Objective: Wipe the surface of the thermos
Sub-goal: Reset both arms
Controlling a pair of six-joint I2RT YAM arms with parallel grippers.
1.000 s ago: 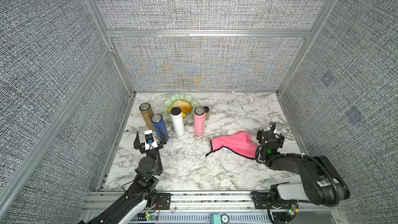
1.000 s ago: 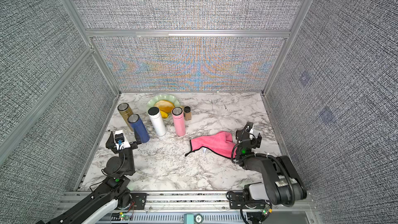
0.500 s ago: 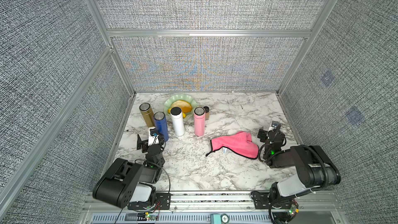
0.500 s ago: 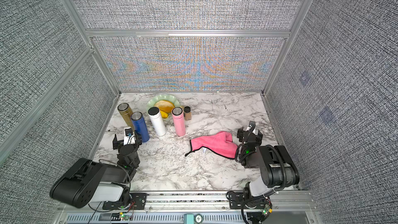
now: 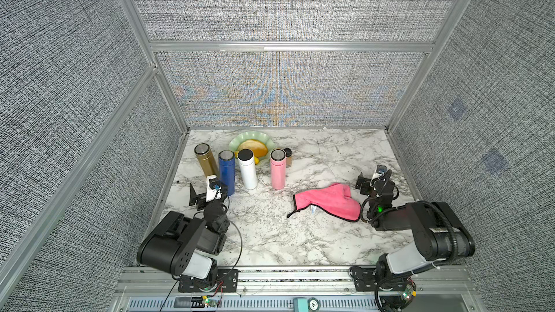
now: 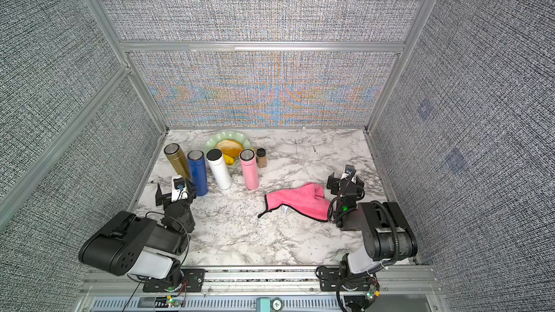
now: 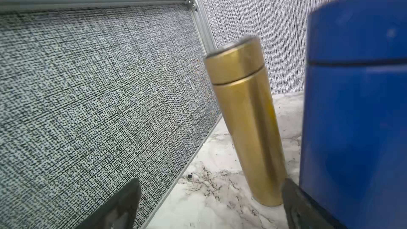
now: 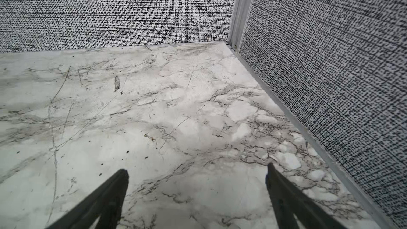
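Note:
Several thermoses stand upright in a row at the back left: gold (image 5: 205,160), blue (image 5: 226,172), white (image 5: 247,172) and pink (image 5: 277,172). A pink cloth (image 5: 330,202) lies crumpled on the marble table at the right. My left gripper (image 5: 208,190) sits low and open just in front of the blue thermos (image 7: 352,117) and the gold thermos (image 7: 248,124), with nothing between its fingers (image 7: 134,186). My right gripper (image 5: 374,180) is open and empty just right of the cloth, over bare marble (image 8: 176,117) in the right wrist view.
A green plate (image 5: 240,142) with yellow fruit sits behind the thermoses, and a small brown jar (image 5: 288,157) stands beside the pink one. Fabric walls close in the left, back and right sides. Both arm bodies lie folded near the front rail.
The left arm has folded down toward the front rail, its bulky links dropping into view. The grippers stay open, the left one now lower and the right one in nearly the same spot; the cloth has not moved.

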